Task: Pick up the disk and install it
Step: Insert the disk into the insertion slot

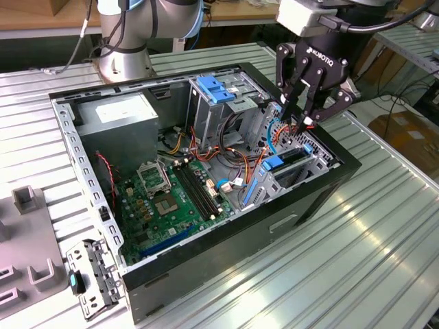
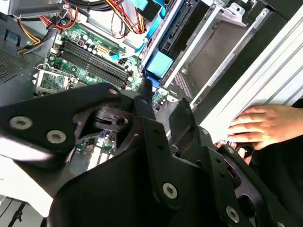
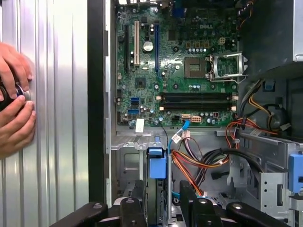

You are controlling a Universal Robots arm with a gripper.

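The disk [image 1: 289, 159] stands on edge inside the drive cage [image 1: 312, 161] at the end of the open computer case on the exterior view's right. Its blue rail end [image 3: 157, 163] faces up, and shows again in the second wrist view [image 2: 158, 66]. My black gripper [image 1: 302, 122] hangs just above the cage, pointing down at the disk. Both wrist views show the fingers [image 3: 137, 198] apart, one to each side of the blue rail end, with nothing gripped between them [image 2: 162, 101].
The case [image 1: 226, 240] lies open on a ribbed aluminium table, holding a green motherboard [image 1: 171, 199], a grey power-supply box [image 1: 120, 113], a blue bracket on a metal cage [image 1: 216, 89] and loose cables [image 3: 199, 161]. A person's hands [image 3: 14, 101] rest on the table beside the case. Grey fixtures [image 1: 27, 199] sit at the exterior view's left.
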